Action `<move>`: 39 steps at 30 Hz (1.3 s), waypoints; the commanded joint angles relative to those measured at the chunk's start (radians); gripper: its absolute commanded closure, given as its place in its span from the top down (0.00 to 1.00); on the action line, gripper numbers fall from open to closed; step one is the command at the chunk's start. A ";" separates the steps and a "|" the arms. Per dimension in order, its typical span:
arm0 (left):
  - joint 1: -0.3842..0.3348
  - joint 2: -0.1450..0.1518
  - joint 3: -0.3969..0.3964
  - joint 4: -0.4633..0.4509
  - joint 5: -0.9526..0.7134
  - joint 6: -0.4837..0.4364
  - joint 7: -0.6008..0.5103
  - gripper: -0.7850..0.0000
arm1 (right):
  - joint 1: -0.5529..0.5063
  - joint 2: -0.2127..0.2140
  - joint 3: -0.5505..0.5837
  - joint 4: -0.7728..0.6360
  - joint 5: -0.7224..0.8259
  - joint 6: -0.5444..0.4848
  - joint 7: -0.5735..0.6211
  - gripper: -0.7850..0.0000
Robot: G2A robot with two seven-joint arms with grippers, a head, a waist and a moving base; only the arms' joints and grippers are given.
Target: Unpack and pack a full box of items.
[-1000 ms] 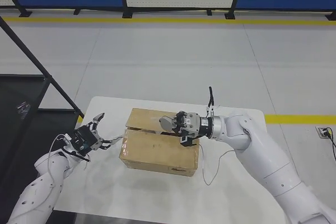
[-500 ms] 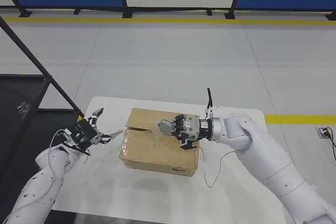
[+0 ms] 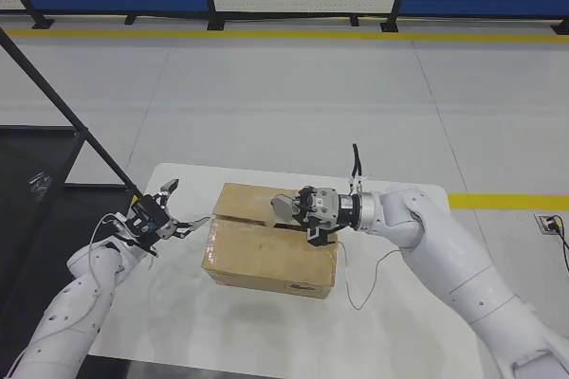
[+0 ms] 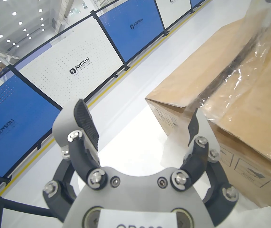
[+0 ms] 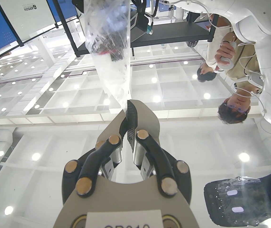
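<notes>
White counter point(image 3: 266, 322), right end effector point(image 5: 128, 115) pinching clear tape point(image 5: 107, 48), left end effector point(image 4: 139, 112) gaping empty: peel low along your brown cardboard box point(image 3: 266, 251).

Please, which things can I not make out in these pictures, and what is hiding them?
- Contents of the box: every view, flaps shut.
- Far end of the tape pinched in the right claw: right wrist view, cut by the edge.
- Whether the open left claw touches the tape: left wrist view, the claw itself covers that spot.
</notes>
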 commanded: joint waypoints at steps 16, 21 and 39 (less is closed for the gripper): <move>-0.039 -0.015 0.043 0.038 -0.003 0.007 0.027 1.00 | -0.037 0.016 0.063 0.005 -0.030 0.000 0.024 0.00; -0.044 -0.018 0.052 0.043 -0.001 0.009 0.030 1.00 | -0.044 0.014 0.078 0.008 -0.043 0.000 0.024 0.00; -0.035 -0.020 0.056 0.041 -0.014 0.037 0.046 1.00 | -0.043 -0.007 0.121 0.012 -0.213 0.000 0.151 0.00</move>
